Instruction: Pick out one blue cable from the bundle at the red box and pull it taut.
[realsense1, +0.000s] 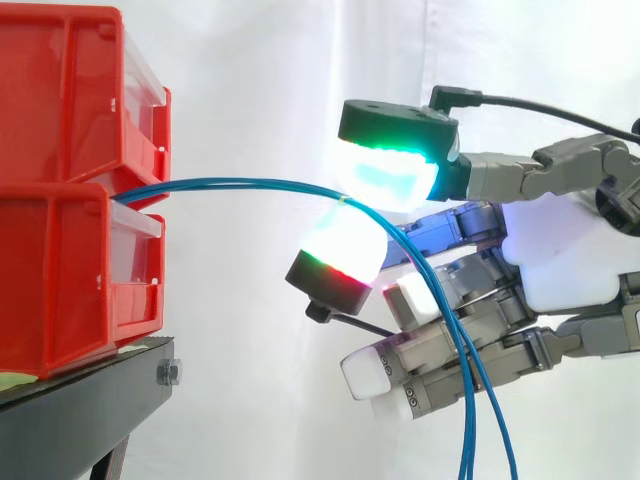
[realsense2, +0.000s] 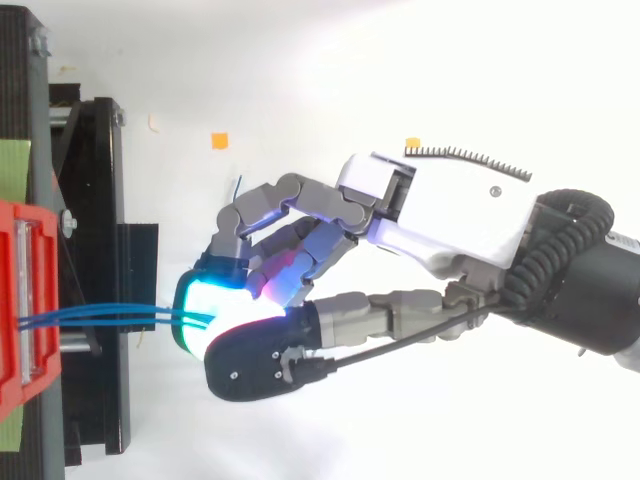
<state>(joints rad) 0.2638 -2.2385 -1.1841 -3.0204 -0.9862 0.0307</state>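
Two red bins are stacked at the left, upper bin (realsense1: 70, 100) on lower bin (realsense1: 60, 280). A bundle of thin blue cables (realsense1: 250, 184) comes out between them and arcs right toward my hand (realsense1: 570, 250). The strands run between a green-glowing pad (realsense1: 390, 175) above and a white-and-red glowing pad (realsense1: 345, 245) below, which close on them about a hand's width from the bins. Past the pinch the cables hang slack in front of the lower curled fingers, down to the bottom edge. From above, the cables (realsense2: 100, 315) run straight from the red bin (realsense2: 25, 300) into the hand (realsense2: 440, 215). How many strands are pinched is unclear.
The bins rest on a black stand (realsense1: 80, 410) with a bolt at its corner; its frame (realsense2: 100, 200) lies under the cables in the top view. A white curtain is behind. Two small orange markers (realsense2: 219, 141) lie on the white floor beyond the hand.
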